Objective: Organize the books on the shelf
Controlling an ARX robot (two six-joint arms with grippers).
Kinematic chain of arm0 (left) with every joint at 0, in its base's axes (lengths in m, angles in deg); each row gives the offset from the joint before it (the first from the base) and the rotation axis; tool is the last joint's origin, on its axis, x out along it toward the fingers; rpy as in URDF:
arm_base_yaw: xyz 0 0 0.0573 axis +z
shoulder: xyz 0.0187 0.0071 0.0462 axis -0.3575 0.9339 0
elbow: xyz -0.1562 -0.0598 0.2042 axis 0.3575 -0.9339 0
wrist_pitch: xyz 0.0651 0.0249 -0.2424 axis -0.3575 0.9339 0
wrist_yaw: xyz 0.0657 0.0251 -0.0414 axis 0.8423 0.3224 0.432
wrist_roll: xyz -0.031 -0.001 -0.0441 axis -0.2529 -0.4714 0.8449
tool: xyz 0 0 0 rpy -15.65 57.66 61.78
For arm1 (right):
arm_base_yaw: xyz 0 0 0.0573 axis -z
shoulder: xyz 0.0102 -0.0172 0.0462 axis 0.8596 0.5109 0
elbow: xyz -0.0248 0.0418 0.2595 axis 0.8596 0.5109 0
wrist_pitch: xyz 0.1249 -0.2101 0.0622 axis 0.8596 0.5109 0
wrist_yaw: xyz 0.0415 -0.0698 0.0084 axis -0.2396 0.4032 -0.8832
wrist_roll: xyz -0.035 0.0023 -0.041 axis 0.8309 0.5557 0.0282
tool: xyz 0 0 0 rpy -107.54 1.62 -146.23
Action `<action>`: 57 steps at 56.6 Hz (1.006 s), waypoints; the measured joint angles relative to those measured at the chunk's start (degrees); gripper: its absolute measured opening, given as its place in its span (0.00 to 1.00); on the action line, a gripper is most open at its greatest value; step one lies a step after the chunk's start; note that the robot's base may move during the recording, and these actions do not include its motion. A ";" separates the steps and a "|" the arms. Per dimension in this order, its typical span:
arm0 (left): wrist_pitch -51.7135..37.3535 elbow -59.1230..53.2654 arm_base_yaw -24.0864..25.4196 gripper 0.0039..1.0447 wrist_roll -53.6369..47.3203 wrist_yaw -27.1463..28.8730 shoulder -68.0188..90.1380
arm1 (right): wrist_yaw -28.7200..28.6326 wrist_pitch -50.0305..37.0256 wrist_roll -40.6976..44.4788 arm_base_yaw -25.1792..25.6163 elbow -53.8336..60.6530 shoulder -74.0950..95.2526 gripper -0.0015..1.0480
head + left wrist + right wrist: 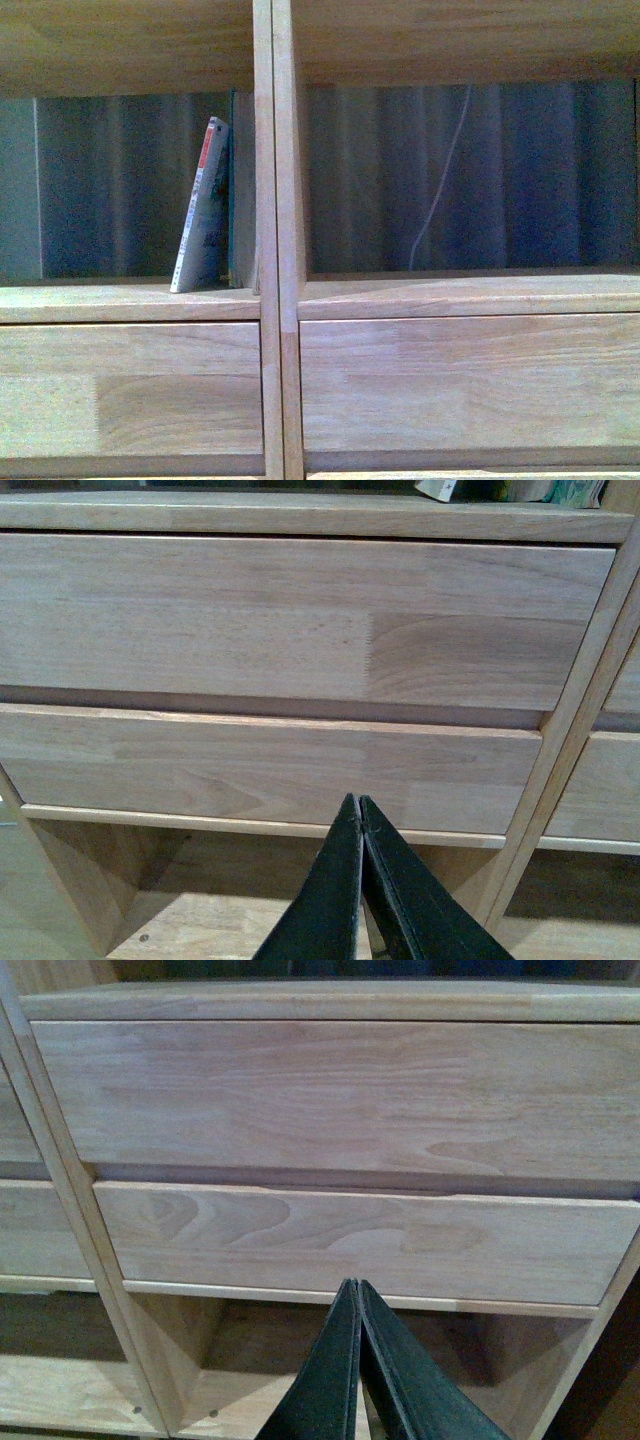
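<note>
Both my grippers, left and right, clenched empty before drawers, book leaning far above jaws. Risk: clumsy nudge topples it.

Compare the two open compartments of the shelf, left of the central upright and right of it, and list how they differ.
The left compartment holds a leaning book against the central upright; no book shows in the right compartment. A thin pale cord hangs behind the right compartment; none shows behind the left. Both are open light-wood bays at one level, each above a plain drawer front.
</note>
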 joint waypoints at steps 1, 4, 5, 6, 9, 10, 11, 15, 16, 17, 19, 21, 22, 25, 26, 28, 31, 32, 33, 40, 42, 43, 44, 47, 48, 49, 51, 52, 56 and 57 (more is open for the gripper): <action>0.20 -0.42 0.00 0.02 -0.02 -0.02 -0.57 | 0.00 0.04 0.00 0.00 0.11 -0.17 0.03; 0.68 -1.36 0.00 0.02 0.00 0.00 -1.99 | 0.00 0.35 0.00 -0.02 0.61 -0.96 0.03; 0.90 -1.70 0.00 0.02 0.00 0.00 -2.54 | 0.00 0.48 0.00 -0.02 0.74 -1.31 0.03; 1.18 -2.05 0.00 0.02 0.00 0.00 -3.10 | 0.00 0.57 0.00 -0.02 0.92 -1.60 0.03; 1.84 -2.84 0.00 0.02 0.00 0.00 -4.52 | 0.00 0.92 0.00 -0.02 1.31 -2.43 0.03; 1.99 -2.97 0.00 0.02 0.00 0.00 -4.81 | 0.00 0.98 0.00 -0.02 1.38 -2.58 0.03; 2.23 -3.21 0.00 0.02 -0.02 0.00 -5.29 | 0.00 1.16 0.00 -0.02 1.49 -2.84 0.03; 3.19 -4.02 0.00 0.02 -0.02 0.00 -7.21 | 0.00 1.64 0.00 -0.02 1.84 -3.78 0.03; 3.32 -4.13 0.00 0.02 0.00 0.00 -7.50 | 0.00 1.79 0.00 -0.02 2.01 -4.11 0.03; 3.65 -4.42 0.00 0.02 -0.02 0.00 -8.07 | 0.00 1.88 0.00 -0.02 2.10 -4.28 0.03; 4.35 -4.87 0.00 0.02 -0.02 0.00 -9.18 | 0.00 2.21 0.00 -0.02 2.45 -4.81 0.03; 4.87 -5.22 0.00 0.02 -0.02 0.00 -10.03 | 0.00 2.47 0.00 -0.02 2.60 -5.18 0.03; 5.27 -5.42 0.00 0.02 -0.02 0.00 -10.60 | 0.00 2.64 0.00 -0.02 2.69 -5.42 0.03; 6.23 -5.90 0.00 0.02 -0.02 0.00 -11.96 | 0.00 3.04 0.00 -0.02 3.02 -6.14 0.03; 6.40 -5.99 0.00 0.02 -0.02 0.00 -12.24 | 0.00 3.19 0.00 -0.02 3.13 -6.43 0.03; 7.17 -6.34 0.00 0.02 -0.02 0.00 -13.35 | 0.00 3.48 0.00 -0.02 3.26 -6.75 0.03; 8.13 -6.64 0.00 0.02 -0.02 0.00 -14.69 | 0.00 3.65 0.00 -0.02 3.50 -7.41 0.03; 8.52 -6.80 0.00 0.02 -0.02 0.00 -15.26 | 0.00 3.28 0.00 -0.02 3.91 -7.85 0.03; 8.72 -6.86 0.00 0.02 -0.02 0.00 -15.52 | 0.00 3.63 0.00 -0.02 4.28 -8.72 0.03; 9.07 -8.22 0.00 0.02 -0.02 0.04 -17.97 | 0.04 12.22 0.02 -0.02 4.63 -16.92 0.03; 8.98 -9.09 0.00 0.02 -0.02 0.00 -18.58 | 0.04 12.31 0.02 -0.02 4.63 -17.75 0.03; 9.49 -9.14 0.00 0.02 -0.02 -0.09 -18.95 | 0.04 12.37 0.02 -0.02 4.63 -17.94 0.03; 9.64 -9.14 0.00 0.02 0.02 -0.07 -19.10 | 0.04 12.41 0.02 -0.04 4.63 -18.03 0.03; 10.93 -9.14 0.00 0.02 -0.02 0.02 -20.57 | 0.00 12.52 0.02 -0.02 4.63 -18.05 0.03; 11.21 -9.14 0.00 0.02 -0.02 0.00 -20.87 | 0.00 12.59 0.02 -0.02 4.63 -18.05 0.03; 11.67 -9.14 0.00 0.02 0.00 0.07 -21.53 | 0.04 12.61 0.02 -0.02 4.63 -18.08 0.03; 12.44 -9.14 0.00 0.02 0.00 0.04 -22.40 | 0.07 12.61 0.02 -0.02 4.63 -18.10 0.03; 12.94 -9.14 0.00 0.02 -0.02 0.02 -22.93 | 0.02 12.63 0.02 -0.02 4.63 -18.10 0.03; 14.82 -9.14 0.00 0.02 -0.02 0.00 -24.76 | 0.04 12.66 0.02 -0.02 4.63 -18.16 0.03; 15.28 -9.14 0.00 0.02 -0.02 0.02 -25.20 | 0.02 12.66 0.02 -0.02 4.63 -18.14 0.03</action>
